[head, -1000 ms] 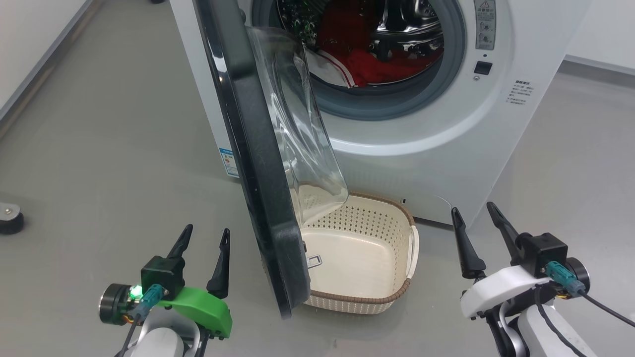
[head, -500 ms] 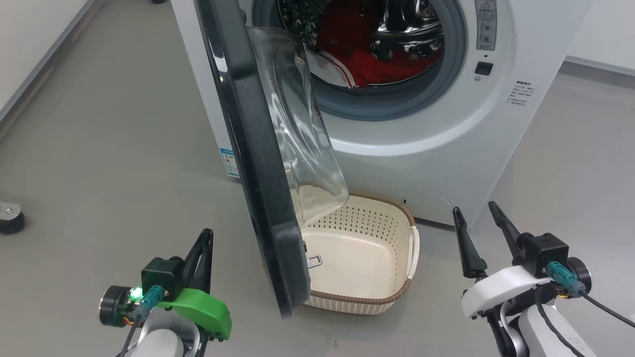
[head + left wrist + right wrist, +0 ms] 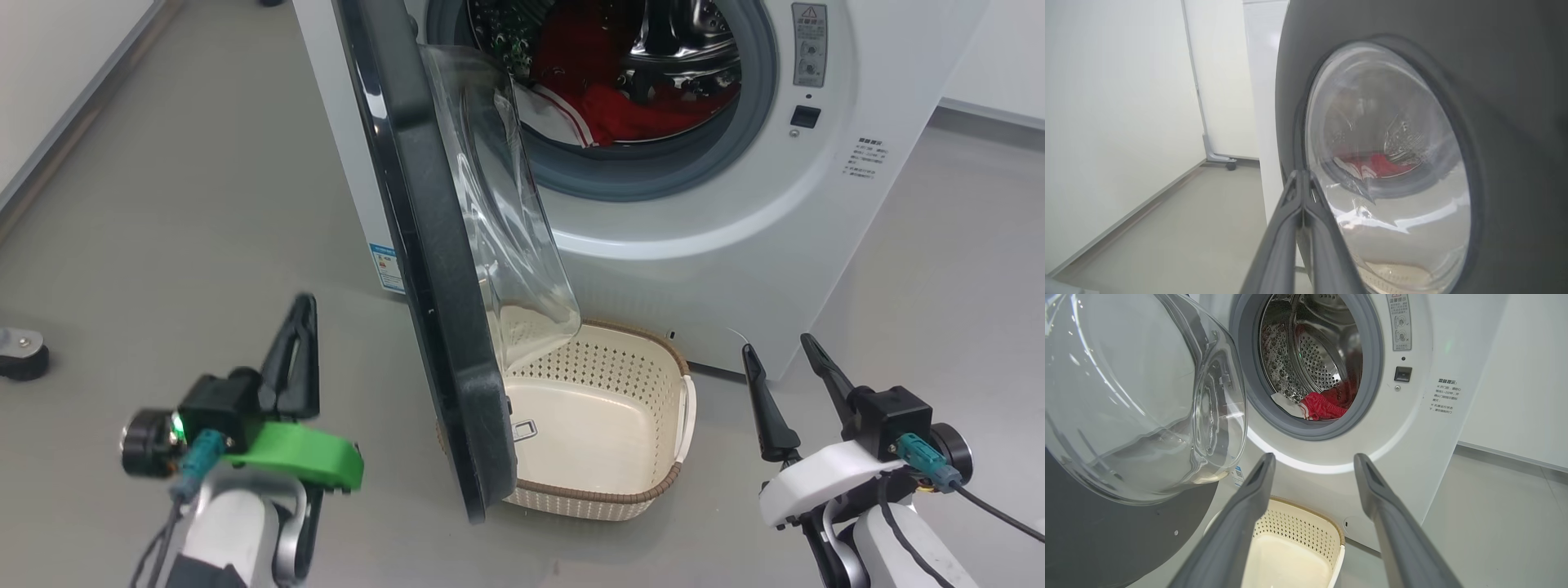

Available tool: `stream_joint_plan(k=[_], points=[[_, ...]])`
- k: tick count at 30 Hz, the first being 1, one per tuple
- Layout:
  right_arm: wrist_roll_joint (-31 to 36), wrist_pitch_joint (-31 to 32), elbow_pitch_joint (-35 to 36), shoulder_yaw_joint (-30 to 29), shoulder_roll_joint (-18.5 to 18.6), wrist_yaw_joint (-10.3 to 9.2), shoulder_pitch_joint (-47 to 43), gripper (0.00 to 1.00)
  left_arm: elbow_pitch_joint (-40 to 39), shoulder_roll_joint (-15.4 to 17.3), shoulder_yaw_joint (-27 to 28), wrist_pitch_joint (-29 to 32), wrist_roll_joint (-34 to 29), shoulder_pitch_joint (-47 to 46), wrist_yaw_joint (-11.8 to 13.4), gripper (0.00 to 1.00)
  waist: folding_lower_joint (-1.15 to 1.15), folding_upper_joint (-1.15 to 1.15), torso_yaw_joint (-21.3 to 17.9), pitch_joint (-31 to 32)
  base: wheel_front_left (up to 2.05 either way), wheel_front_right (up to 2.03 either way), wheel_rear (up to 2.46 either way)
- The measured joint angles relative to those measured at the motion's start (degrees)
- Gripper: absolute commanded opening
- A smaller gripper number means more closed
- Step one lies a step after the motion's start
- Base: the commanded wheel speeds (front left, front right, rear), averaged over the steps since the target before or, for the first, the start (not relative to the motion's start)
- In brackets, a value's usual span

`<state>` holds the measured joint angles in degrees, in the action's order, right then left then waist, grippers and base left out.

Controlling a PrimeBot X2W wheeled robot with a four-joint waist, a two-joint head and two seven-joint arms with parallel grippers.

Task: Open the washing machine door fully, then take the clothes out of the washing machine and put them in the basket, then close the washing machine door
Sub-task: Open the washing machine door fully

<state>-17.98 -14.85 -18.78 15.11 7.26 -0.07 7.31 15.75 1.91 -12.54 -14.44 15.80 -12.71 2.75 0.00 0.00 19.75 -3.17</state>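
Black-rimmed door (image 3: 437,278) half-open, bowl (image 3: 510,212) facing drum (image 3: 686,33); left gripper (image 3: 304,304) pressed together, right gripper (image 3: 777,343) spread.

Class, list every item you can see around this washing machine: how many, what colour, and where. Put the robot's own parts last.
washing machine: one, white, standing on the floor
washing machine door: one, black rim with clear glass bowl, standing partly open at the machine's left
clothes: one bundle, red and white, inside the drum
basket: one, cream with brown rim, on the floor before the machine, nothing in it
sticker: one, blue, machine's lower left corner
round foot: one, dark with metal top, floor at far left
floor: one, grey
left gripper: one, dark fingers shut together, left of the door
right gripper: one, dark fingers apart, right of the basket
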Motion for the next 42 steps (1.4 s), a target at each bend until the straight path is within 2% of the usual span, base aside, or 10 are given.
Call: stream_joint_plan(k=[11,15,22,31,42], points=[[0.68,0.00,-0.34,-0.96,-1.04,0.91,-1.07,1.00,-21.37,0.01,0.51,-0.33,-4.54,-3.93,-0.11,0.00,0.00,0.00,0.77,1.26,0.00,0.00,0.00],[1.01,0.00,-0.40,-1.27,-1.38,1.20,-1.16,1.00,-26.08,0.04,-2.31,-0.34,-4.64,-3.89,-1.91,0.00,0.00,0.00,0.83,1.59,0.00,0.00,0.00],[1.56,0.00,-0.55,-1.82,-1.82,1.79,-1.91,1.00,-27.70,0.24,-10.23,0.73,-1.70,0.62,-6.73,0.00,0.00,0.00,0.62,2.05,0.00,0.00,0.00],[2.09,0.00,-0.66,-2.42,-2.15,2.03,-2.02,1.00,-29.48,0.80,-15.60,7.15,2.46,4.41,-8.50,0.00,0.00,0.00,0.50,2.14,0.00,0.00,0.00],[3.53,0.00,-0.71,-3.01,-2.79,2.54,-2.02,1.00,-28.60,3.24,-23.25,16.70,7.38,8.35,-9.61,0.00,0.00,0.00,0.24,1.32,0.00,0.00,0.00]])
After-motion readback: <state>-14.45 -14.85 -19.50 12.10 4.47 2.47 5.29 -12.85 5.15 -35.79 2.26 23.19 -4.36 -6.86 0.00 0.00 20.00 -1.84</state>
